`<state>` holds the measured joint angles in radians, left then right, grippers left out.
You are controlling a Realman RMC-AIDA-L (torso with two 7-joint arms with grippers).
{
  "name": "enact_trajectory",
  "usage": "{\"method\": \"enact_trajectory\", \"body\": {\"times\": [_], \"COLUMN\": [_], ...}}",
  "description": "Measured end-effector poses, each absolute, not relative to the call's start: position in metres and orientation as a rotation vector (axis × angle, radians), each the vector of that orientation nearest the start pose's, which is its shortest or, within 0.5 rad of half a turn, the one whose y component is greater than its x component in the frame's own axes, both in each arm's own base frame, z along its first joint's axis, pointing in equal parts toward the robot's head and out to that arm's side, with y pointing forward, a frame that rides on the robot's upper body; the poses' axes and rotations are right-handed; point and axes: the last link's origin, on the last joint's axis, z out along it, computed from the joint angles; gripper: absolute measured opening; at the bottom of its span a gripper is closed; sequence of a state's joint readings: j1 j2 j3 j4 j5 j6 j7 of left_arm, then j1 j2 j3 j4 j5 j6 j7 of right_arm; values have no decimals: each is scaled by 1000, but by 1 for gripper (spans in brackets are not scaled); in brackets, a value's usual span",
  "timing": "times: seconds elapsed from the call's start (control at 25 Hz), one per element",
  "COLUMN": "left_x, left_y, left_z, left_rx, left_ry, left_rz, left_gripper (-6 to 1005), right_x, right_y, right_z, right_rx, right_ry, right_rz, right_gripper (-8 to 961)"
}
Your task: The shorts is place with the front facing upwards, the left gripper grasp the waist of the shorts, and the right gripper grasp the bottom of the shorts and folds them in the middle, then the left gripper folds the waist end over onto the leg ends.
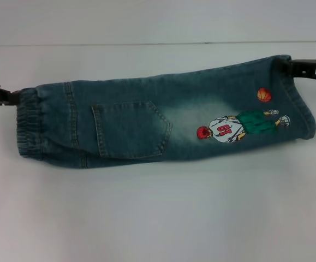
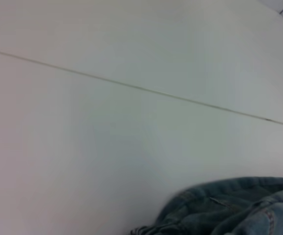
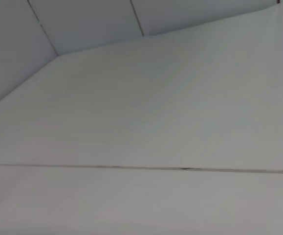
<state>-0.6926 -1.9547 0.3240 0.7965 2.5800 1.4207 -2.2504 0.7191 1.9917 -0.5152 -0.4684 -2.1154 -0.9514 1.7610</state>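
The shorts (image 1: 147, 117) lie folded lengthwise into a long band across the white table, with the patch pocket and the cartoon player print facing up. The ruffled waist of the shorts (image 1: 29, 125) is at the left end. My left gripper (image 1: 13, 97) is shut on its far corner. The leg ends (image 1: 302, 109) are at the right end, and my right gripper (image 1: 295, 66) is shut on their far corner. The cloth hides both pairs of fingertips. A bunch of the shorts' denim (image 2: 229, 208) shows in the left wrist view. Only the table and wall panels show in the right wrist view.
The white table (image 1: 158, 218) stretches in front of the shorts. A thin seam (image 1: 147, 43) runs across it behind them, also visible as the seam (image 3: 131, 167) in the right wrist view. Pale wall panels (image 3: 82, 24) stand beyond the table.
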Motion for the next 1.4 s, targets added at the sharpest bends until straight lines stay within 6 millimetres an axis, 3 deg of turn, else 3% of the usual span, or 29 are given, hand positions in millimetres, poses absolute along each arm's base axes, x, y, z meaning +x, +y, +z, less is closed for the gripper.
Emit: {"method": "enact_trajectory", "body": {"times": [0.72, 0.92, 1.04, 1.4], "left_x": [-305, -307, -308, -309], "left_y": [395, 394, 393, 391], "left_z": [79, 79, 79, 80], "left_rx": [-2129, -2119, -2119, -2138], "left_ry": [-1508, -1508, -1511, -1507], "left_rz": [-268, -264, -254, -210], "left_gripper": [68, 89, 296, 715], "right_x": [292, 293, 294, 294], "right_y": [434, 434, 433, 432], "right_z": [15, 15, 15, 17], "right_rx": [-2100, -2096, -2095, -2095], "right_ry": [1154, 1157, 1159, 1169], "right_rz": [431, 428, 426, 444], "right_gripper": [105, 344, 414, 637]}}
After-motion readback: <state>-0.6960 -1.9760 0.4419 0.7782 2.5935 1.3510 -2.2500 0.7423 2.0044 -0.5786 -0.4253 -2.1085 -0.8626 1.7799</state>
